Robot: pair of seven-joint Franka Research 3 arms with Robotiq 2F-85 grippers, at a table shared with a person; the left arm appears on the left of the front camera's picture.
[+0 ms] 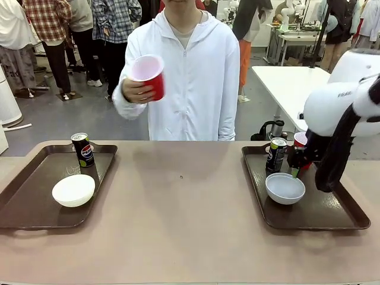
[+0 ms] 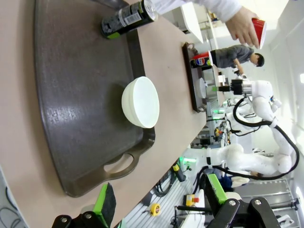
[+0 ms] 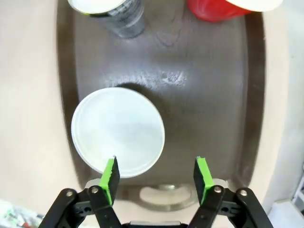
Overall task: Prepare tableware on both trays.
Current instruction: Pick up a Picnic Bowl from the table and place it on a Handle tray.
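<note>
The left tray (image 1: 29, 202) holds a black Pepsi can (image 1: 83, 149) at its far end and a white bowl (image 1: 73, 190) nearer me. On the right tray (image 1: 335, 214) stand a second can (image 1: 276, 154), a white bowl (image 1: 285, 188) and a red cup (image 1: 300, 140) partly hidden by my arm. My right gripper (image 1: 295, 169) hovers open over that tray (image 3: 204, 95), above the bowl's (image 3: 118, 130) edge, with the can (image 3: 121, 16) and cup (image 3: 213, 9) beyond. The person holds another red cup (image 1: 146, 73) up at chest height. My left gripper (image 2: 161, 197) is open and empty, back from the left tray (image 2: 71, 95), its bowl (image 2: 140, 102) and can (image 2: 126, 19).
The tan tabletop (image 1: 184, 202) stretches bare between the two trays. The person stands at the far edge in a white hooded jacket (image 1: 196, 77). Other people and white tables stand behind.
</note>
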